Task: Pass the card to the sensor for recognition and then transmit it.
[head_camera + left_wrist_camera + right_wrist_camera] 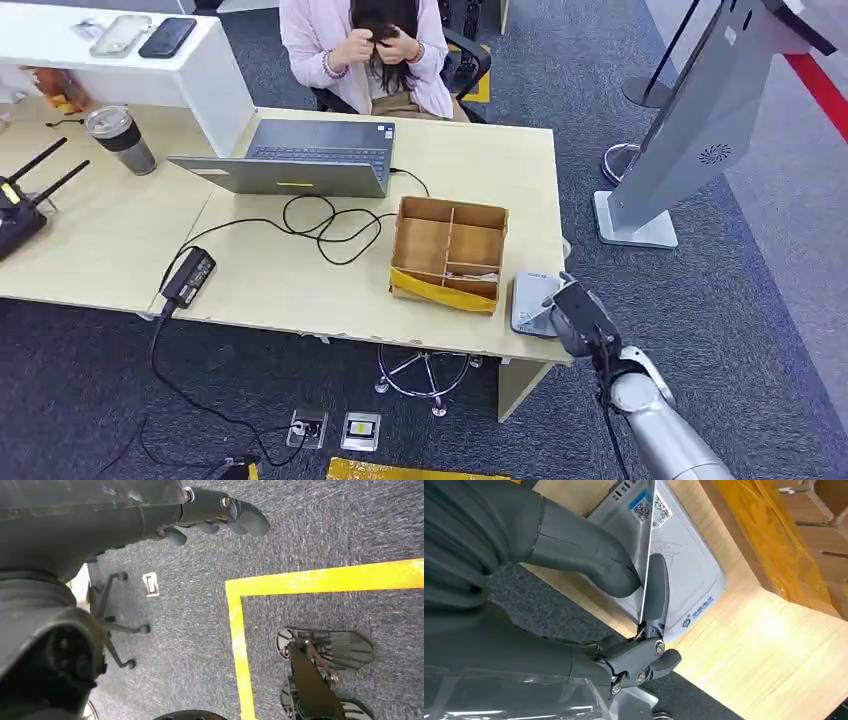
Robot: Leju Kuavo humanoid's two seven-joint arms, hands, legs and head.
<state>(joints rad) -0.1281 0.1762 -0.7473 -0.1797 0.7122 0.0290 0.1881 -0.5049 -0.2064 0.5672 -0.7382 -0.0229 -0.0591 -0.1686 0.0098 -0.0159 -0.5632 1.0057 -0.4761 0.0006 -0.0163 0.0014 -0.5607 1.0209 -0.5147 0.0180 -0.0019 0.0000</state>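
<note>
Wooden divider box (pixel 449 254) on the desk (pixel 300 280), split into several compartments; most look bare, but a near one holds something white. Yellow film runs along its near wall. In the right wrist view the same box (pixel 819 540) sits just beside the card reader (pixel 684 570), not touching as far as can be told.

Card (pixel 647 555): thin, seen nearly edge-on, pale grey-silver face; a small blue label and square codes are printed on the reader behind it. It stands above the card reader (pixel 533 302), a flat grey pad at the desk's front right corner; contact between card and pad cannot be told.

Right hand (pixel 634 595): thumb on one face of the card, a dark finger on the other, pinching it. Other fingers curled below. In the head view the right hand (pixel 580 318) is at the desk corner, over the reader's right edge, silver forearm coming up from below.

Left hand (pixel 210 515): over grey carpet with a yellow floor line (pixel 240 630), fingers loosely bent, holding nothing.

Also: open laptop (pixel 295 158), looped black cable (pixel 320 225), a seated person (pixel 365 50) behind the desk.
</note>
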